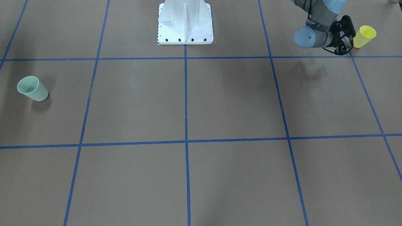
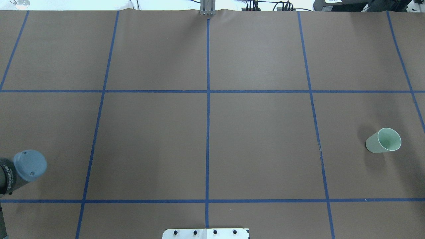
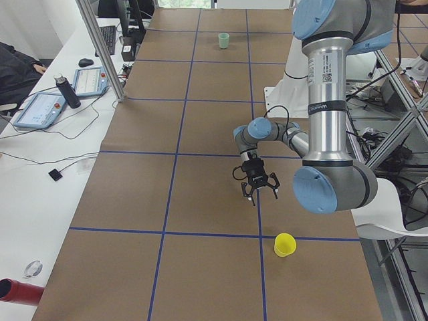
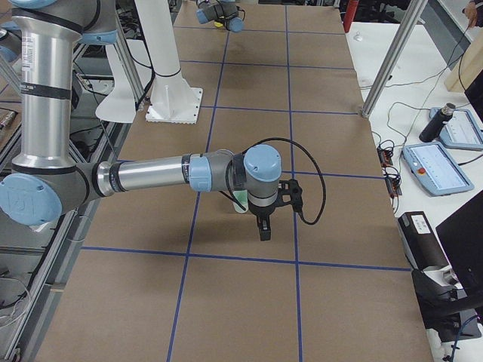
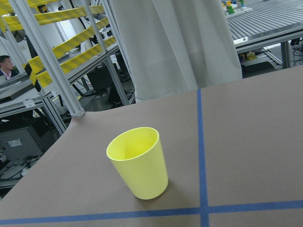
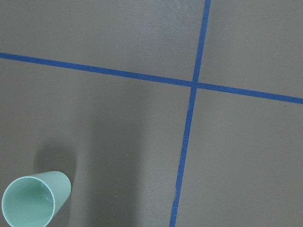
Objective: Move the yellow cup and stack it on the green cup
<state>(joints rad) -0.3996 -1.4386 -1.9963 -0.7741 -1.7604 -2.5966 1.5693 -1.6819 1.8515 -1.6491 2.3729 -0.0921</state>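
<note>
Small bright yellow plastic tumbler [image 5: 139, 163] stands upright, mouth up, free of any grip, on the brown paper-covered table [image 1: 232, 100] at the robot's left end, in the row of squares nearest the robot's white base pedestal [image 1: 185, 25]. A crossing of the blue tape grid lines [image 5: 202, 156] lies just beside it. Left gripper [image 3: 260, 196], black, two-fingered, hangs above the table near the tumbler without touching it. Its fingers are spread apart with nothing between them, and its wrist camera looks at the cup from an angle. Small pale mint-green plastic tumbler [image 1: 32, 88] stands upright at the robot's right end, in the middle row, well apart from the yellow one, with the inside bare in the right wrist view. Right gripper [image 4: 263, 226] points down near the green tumbler, which is partly hidden behind the wrist in the right side view. Its fingers are apart.
</note>
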